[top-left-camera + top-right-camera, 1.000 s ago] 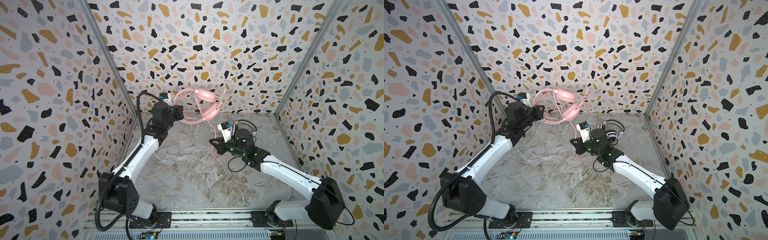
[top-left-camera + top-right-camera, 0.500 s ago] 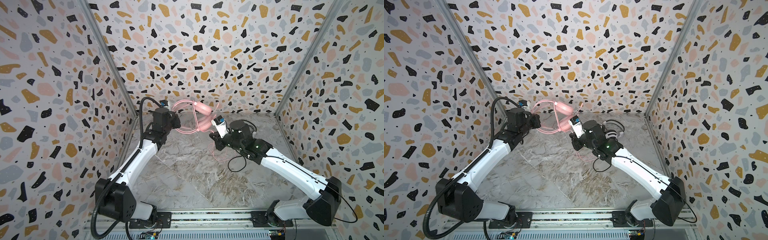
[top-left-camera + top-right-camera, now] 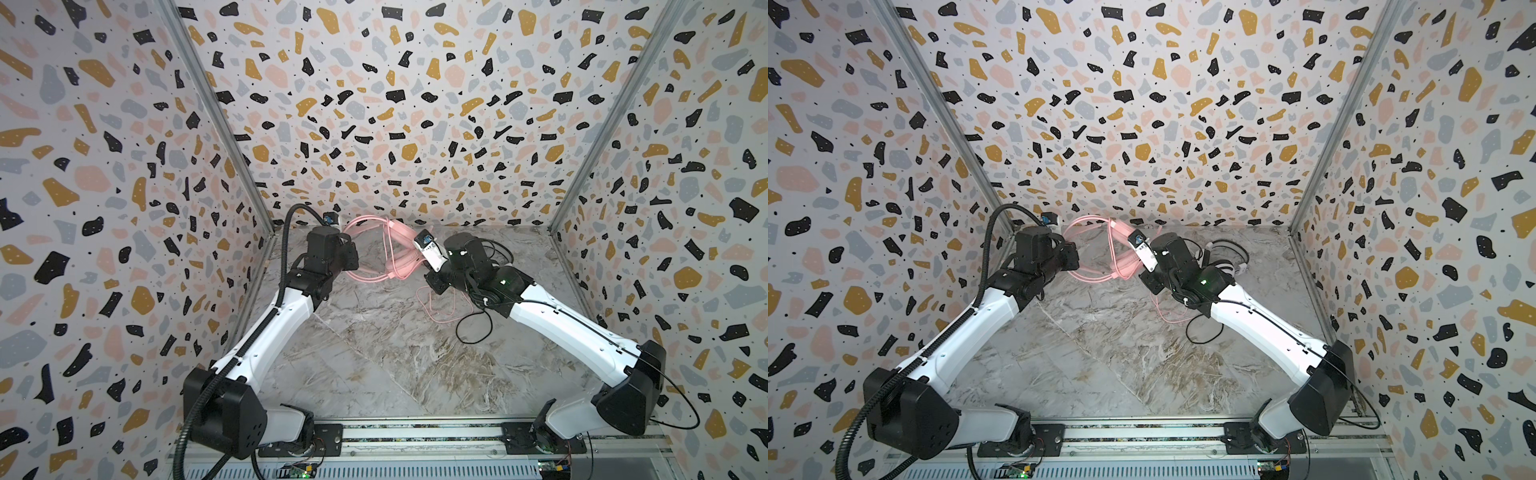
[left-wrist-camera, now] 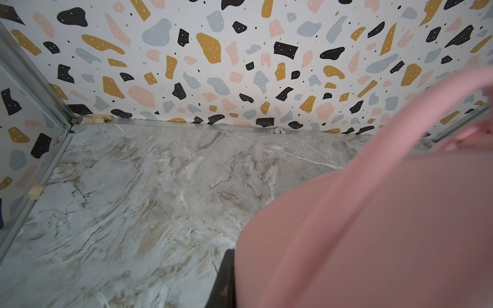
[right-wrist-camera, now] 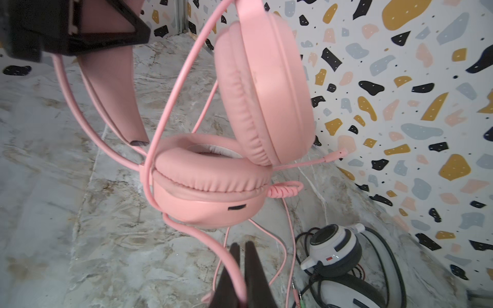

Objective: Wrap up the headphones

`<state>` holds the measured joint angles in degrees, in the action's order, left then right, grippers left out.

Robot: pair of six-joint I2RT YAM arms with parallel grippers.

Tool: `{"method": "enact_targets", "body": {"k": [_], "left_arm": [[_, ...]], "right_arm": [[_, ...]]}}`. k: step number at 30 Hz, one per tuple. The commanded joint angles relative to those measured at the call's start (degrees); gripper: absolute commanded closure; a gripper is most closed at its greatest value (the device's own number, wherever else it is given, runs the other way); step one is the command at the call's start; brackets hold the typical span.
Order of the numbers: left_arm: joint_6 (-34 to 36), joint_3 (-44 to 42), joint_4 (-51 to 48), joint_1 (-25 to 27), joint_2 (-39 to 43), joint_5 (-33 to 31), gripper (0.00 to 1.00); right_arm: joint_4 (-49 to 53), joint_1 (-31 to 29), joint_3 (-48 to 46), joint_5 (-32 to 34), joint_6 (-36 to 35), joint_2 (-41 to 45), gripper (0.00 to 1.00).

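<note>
1. The pink cord (image 5: 197,232) trails slack onto the marble table (image 3: 374,353).
2. The right gripper (image 5: 242,250) has its fingers pressed together, pinching that cord below the ear cups.
3. The pink headset (image 5: 213,184) hangs mid-table between the arms, with cord looped around it.
4. The left gripper (image 3: 353,259) is clamped on its headband.
5. The white headset (image 5: 333,248) lies on the table by the back wall, right side.

- Robot lab test cell, not a home.
- Terrazzo-print walls (image 3: 374,104) box in a marble-look tabletop (image 3: 374,361).
- Metal corner posts (image 3: 221,124), mounting rail (image 3: 415,436) along front edge.
</note>
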<state>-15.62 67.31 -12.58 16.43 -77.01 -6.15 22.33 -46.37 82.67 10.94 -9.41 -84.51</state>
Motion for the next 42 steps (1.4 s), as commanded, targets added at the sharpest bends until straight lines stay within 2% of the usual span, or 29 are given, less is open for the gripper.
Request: {"method": "enact_targets", "body": {"k": [1, 9, 12, 16, 18, 20, 24, 32, 37, 39, 42], "left_arm": [[3.7, -0.7, 1.0, -0.3, 2.4, -1.4, 1.00], [4.4, -2.0, 2.9, 0.8, 1.6, 6.0, 1.00], [5.0, -1.5, 2.3, 1.2, 1.1, 6.1, 1.00], [5.0, -1.7, 2.1, 1.2, 1.4, 4.8, 1.00], [4.8, -2.1, 2.4, 1.2, 1.8, 5.0, 1.00], [4.4, -2.7, 2.8, 1.2, 2.2, 5.5, 1.00], [4.1, -3.9, 3.8, 1.2, 3.0, 7.2, 1.00], [6.0, -5.9, 3.8, 1.2, 4.9, 13.5, 1.00], [5.6, -6.7, 4.1, 1.2, 6.4, 16.0, 1.00], [5.7, -6.4, 3.9, 1.0, 6.4, 17.9, 1.00], [5.8, -6.1, 3.2, 1.0, 6.2, 17.3, 1.00]], "right_arm": [[-6.5, -0.5, 2.2, 11.2, -5.2, 1.2, 0.93], [-17.3, -3.6, 3.6, 14.7, -15.5, 0.9, 0.92], [-26.7, -5.8, 0.1, 18.2, -25.9, 1.9, 0.91], [-47.6, -7.5, -8.3, 25.2, -40.9, 3.2, 0.69], [-51.3, -7.4, -8.6, 26.2, -43.0, 2.7, 0.68], [-47.9, -7.4, -5.4, 26.4, -40.4, 1.3, 0.68], [-43.6, -7.3, -1.0, 22.6, -36.3, -0.2, 0.67], [-37.1, -4.4, 7.5, 17.2, -34.3, -4.6, 0.67], [-29.1, 0.9, 11.7, 10.0, -25.5, -6.0, 0.68], [-24.6, 3.3, 11.5, 6.8, -20.4, -6.0, 0.67], [-18.7, 6.3, 7.9, 2.6, -13.4, -5.4, 0.67]]}}
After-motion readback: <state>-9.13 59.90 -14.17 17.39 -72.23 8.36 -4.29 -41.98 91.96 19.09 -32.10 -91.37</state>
